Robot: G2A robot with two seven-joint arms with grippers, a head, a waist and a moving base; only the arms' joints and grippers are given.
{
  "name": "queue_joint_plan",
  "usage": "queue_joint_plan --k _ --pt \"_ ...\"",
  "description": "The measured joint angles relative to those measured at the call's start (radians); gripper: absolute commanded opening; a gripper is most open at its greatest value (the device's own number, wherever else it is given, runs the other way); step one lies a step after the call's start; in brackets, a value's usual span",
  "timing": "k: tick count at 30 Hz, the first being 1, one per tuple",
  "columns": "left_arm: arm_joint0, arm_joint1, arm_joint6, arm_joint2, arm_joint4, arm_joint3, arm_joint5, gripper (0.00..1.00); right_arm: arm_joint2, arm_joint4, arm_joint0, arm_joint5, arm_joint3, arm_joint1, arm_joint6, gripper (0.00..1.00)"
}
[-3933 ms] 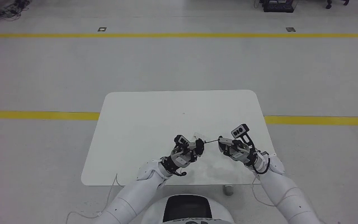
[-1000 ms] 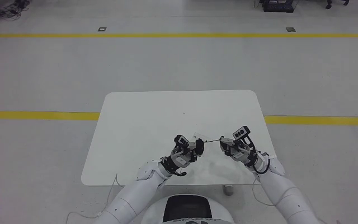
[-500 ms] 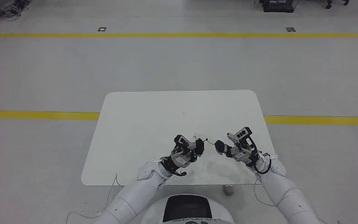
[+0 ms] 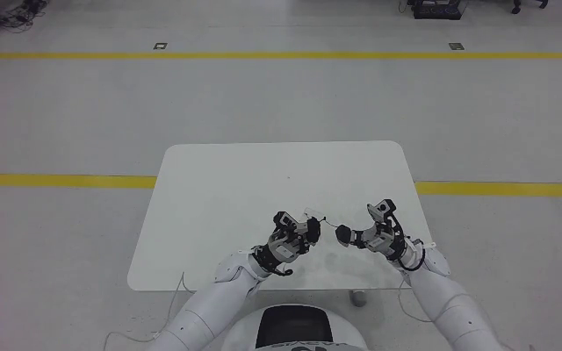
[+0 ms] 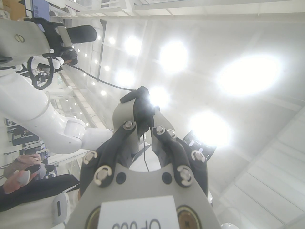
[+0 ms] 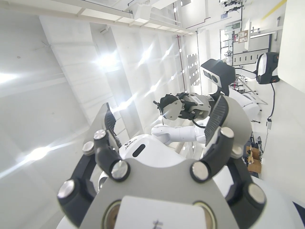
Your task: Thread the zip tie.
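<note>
The zip tie [image 4: 328, 224] is a thin black strap held in the air above the white table [image 4: 263, 175], near its front edge. My left gripper [image 4: 309, 226] is shut on its head end [image 5: 140, 96]. From there the strap [image 5: 100, 79] curves across to my right gripper [image 5: 76, 46], its far tip next to one finger. In the right wrist view my right gripper [image 6: 164, 103] stands open with nothing between its ridged pads [image 6: 215, 117]. My left gripper [image 6: 160, 106] faces it a short way off.
Both grippers hover over the front right part of the table, a small gap apart. The floor around it has yellow lines [image 4: 281, 55]. A person in dark clothes [image 5: 28, 187] sits in the room behind.
My right gripper was shut on the strap's free end a second ago; it has opened and drawn slightly away. The strap, taut before, now curves. My left gripper has kept still.
</note>
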Motion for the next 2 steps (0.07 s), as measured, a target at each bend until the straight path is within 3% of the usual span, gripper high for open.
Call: queue_joint_plan --k 2 --pt "0.0 0.0 0.0 0.0 0.0 0.0 0.0 0.0 0.0 0.0 0.0 0.0 0.0 0.0 0.0 1.0"
